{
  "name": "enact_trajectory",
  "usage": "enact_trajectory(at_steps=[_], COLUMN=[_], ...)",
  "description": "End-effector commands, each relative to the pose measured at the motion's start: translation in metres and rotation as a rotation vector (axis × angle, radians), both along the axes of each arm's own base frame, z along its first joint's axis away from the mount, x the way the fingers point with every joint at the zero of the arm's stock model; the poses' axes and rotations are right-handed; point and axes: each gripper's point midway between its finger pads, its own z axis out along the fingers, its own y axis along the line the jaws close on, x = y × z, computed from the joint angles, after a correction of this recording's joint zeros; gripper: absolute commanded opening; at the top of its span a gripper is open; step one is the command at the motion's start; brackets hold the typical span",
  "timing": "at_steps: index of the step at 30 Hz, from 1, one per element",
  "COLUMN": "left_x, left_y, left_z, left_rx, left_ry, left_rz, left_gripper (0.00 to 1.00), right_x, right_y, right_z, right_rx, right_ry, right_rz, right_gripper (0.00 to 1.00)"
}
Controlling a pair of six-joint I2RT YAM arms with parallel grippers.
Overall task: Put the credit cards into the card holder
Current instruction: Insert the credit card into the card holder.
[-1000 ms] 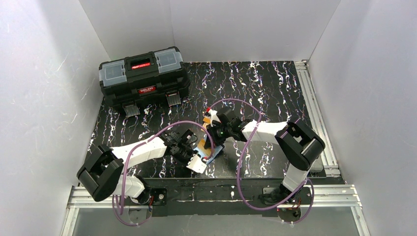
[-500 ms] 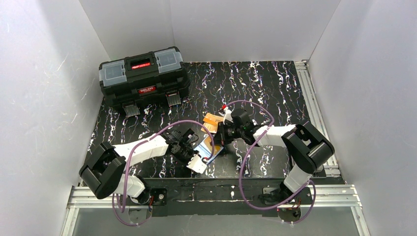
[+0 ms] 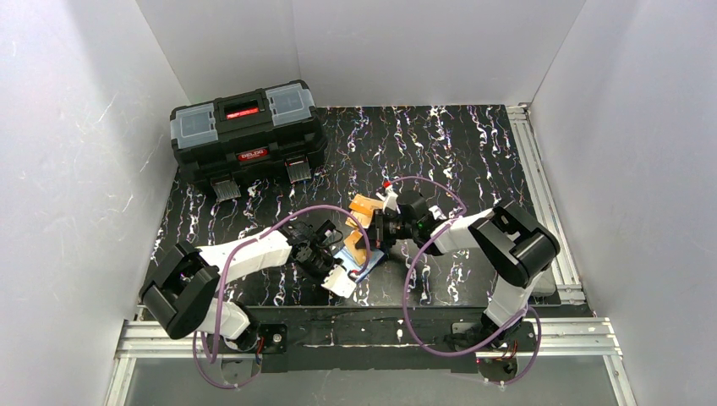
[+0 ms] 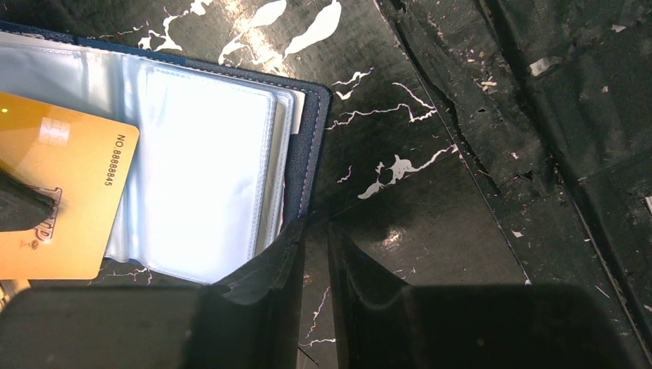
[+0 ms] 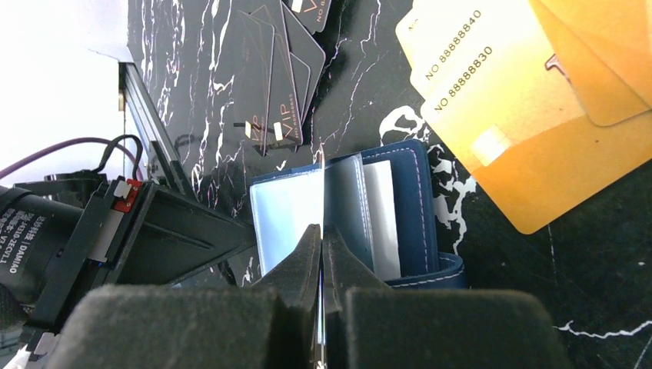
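The card holder lies open near the table's front, its clear pockets facing up. My right gripper is shut on an orange credit card, which lies flat over the holder's left pockets. In the right wrist view that card is edge-on between the jaws, in front of the navy holder. My left gripper is at the holder's near left corner. Its jaws are a narrow gap apart with only table between them, and one finger overlaps the navy edge. Loose orange credit cards lie overlapped beyond the holder.
A big black toolbox stands at the back left. Several dark cards marked VIP lie fanned on the table past the holder. White walls close in three sides, and a metal rail runs along the right edge.
My right gripper has swung round and come back left with the orange card, which is now over the open holder. My left jaws have narrowed a little.
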Motion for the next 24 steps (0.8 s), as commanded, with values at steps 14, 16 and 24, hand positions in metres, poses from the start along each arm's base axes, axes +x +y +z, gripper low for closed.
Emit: enact_trajectory(at_steps=[14, 16, 24], left_x=[-0.009, -0.009, -0.009], left_y=[0.004, 0.003, 0.004], left_z=[0.0, 0.0, 0.0], left_rx=[0.018, 0.018, 0.019], left_ry=[0.048, 0.049, 0.046], left_rz=[-0.018, -0.021, -0.023], left_gripper=[0.15, 0.15, 0.15], right_x=[-0.011, -0.013, -0.02], right_y=[0.004, 0.002, -0.005], right_z=[-0.005, -0.005, -0.007], right_rx=[0.057, 0.051, 0.028], right_ry=[0.04, 0.042, 0.044], right_rz=[0.027, 0.027, 0.036], right_gripper=[0.01, 0.01, 0.01])
